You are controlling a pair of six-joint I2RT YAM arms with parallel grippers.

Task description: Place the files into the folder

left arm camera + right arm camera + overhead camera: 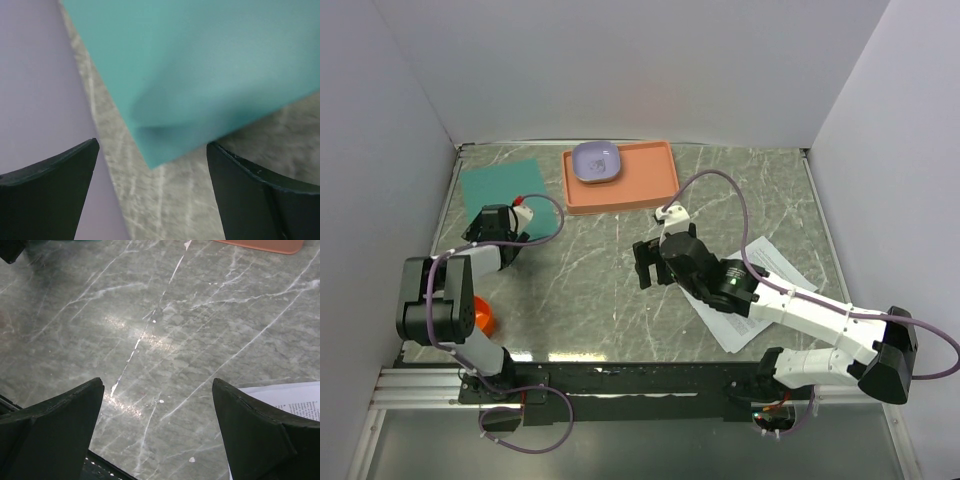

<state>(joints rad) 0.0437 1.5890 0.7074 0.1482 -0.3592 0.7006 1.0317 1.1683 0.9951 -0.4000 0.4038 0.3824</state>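
Folder, top view: the teal folder (500,183) lies flat at the far left of the marble table (590,290), well apart from the files.
Files, top view: the files (772,264), white printed sheets, lie at the near right, partly under the right arm.
Left gripper, top view: the left gripper (492,222) sits at the folder's near edge; its spread cannot be read here.
Right gripper, top view: the right gripper (646,270) hangs over bare marble mid-table, just left of the files, jaws apart.
Tray, top view: the orange tray (640,185) lies near the folder's right side and holds a lavender bowl (597,162).
Left wrist view: 2 black fingers stand spread wide; the folder's near corner, blurred, lies ahead between them and touches neither.
Right wrist view: 2 black fingers stand spread wide, pinching nothing, over marble; a printed sheet's corner lies just beside the finger at the picture's right.
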